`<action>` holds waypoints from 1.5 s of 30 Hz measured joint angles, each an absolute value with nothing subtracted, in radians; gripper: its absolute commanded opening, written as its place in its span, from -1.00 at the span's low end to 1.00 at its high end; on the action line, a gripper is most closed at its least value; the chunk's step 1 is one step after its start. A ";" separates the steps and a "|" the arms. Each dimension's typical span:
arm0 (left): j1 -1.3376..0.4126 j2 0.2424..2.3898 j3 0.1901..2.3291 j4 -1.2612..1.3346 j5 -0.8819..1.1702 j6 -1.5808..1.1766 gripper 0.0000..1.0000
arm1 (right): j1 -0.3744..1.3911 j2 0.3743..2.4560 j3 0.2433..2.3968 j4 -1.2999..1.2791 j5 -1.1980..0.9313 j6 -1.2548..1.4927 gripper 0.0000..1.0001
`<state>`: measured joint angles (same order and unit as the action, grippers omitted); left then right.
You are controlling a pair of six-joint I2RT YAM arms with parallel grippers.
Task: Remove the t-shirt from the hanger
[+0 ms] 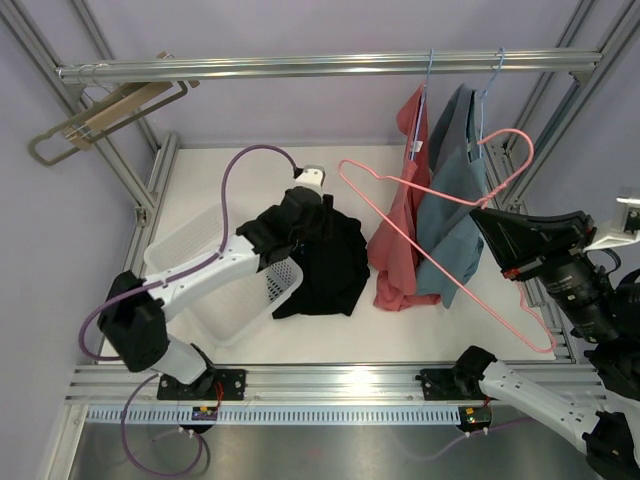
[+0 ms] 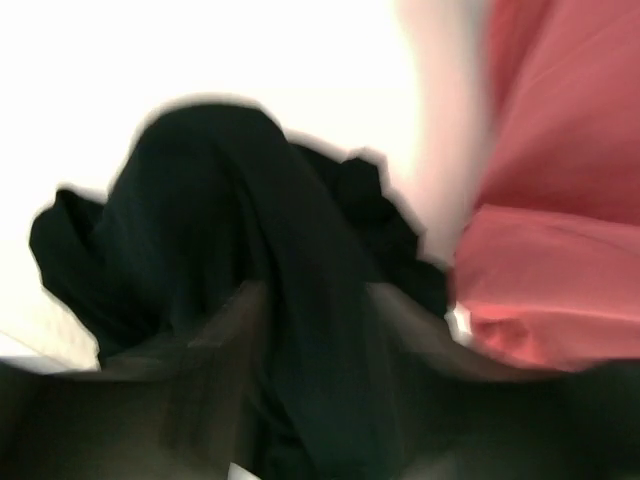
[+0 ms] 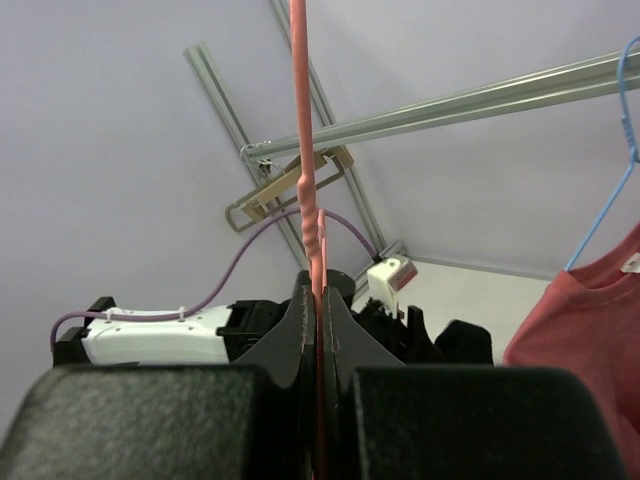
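Looking at the table [image 1: 200, 175]: finds the black t-shirt [image 1: 330, 265] heaped on it, against a corner of the white basket [image 1: 190, 250], entirely off the pink hanger [image 3: 303, 170]. Judged soft, light and limp; likely to sag and slide rather than hold shape. Best taken by pinching a raised fold or the collar, deep enough to trap cloth. Holds that hanger bare and raised in the right gripper [image 3: 320, 300], fingers clenched on the thin wire. Has the left gripper [image 2: 315, 295] partly open: poised over the shirt, hidden from above, blurred up close, dark cloth between the fingers. Cannot make out collar or sleeves.
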<state>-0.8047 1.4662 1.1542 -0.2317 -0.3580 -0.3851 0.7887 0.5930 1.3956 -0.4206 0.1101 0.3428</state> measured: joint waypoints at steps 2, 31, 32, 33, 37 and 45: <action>-0.784 1.534 1.193 -0.296 -0.337 -0.407 0.57 | 0.788 0.569 1.393 -0.435 0.125 0.337 -1.00; -0.763 2.071 1.589 -0.650 -0.241 -0.411 -1.00 | 0.787 0.558 1.369 -0.491 0.065 0.340 -1.00; -0.763 2.057 1.589 -0.650 -0.238 -0.411 -1.00 | 0.787 0.557 1.372 -0.491 0.064 0.341 -1.00; -0.763 2.037 1.589 -0.650 -0.234 -0.411 -1.00 | 0.787 0.556 1.375 -0.491 0.061 0.341 -1.00; -0.755 1.870 1.596 -0.638 -0.207 -0.407 -1.00 | 0.787 0.546 1.383 -0.490 0.059 0.346 -1.00; -0.710 1.486 1.919 -0.629 -0.213 -0.349 -1.00 | 0.787 0.541 1.388 -0.476 0.050 0.360 -1.00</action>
